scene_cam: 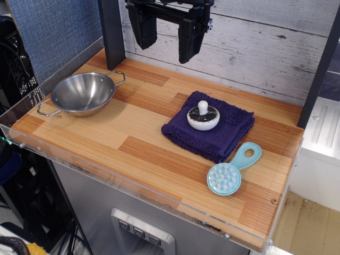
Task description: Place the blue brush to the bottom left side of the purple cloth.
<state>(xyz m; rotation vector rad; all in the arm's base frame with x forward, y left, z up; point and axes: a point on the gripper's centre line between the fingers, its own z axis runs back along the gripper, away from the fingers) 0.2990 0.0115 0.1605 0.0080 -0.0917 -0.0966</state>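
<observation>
The blue brush (231, 171) lies flat on the wooden table, bristles up, its round head toward the front and its handle with the oval hole pointing back right. It rests just off the front right corner of the purple cloth (212, 134), which lies folded at the table's right middle. A white round knobbed object (203, 117) sits on the cloth. My gripper (166, 37) hangs high above the back of the table, open and empty, well clear of the brush and the cloth.
A steel bowl with two handles (83, 93) stands at the left of the table. A black post (111, 33) rises at the back left. A clear plastic lip (133, 183) runs along the front edge. A wood-plank wall (255, 48) stands behind.
</observation>
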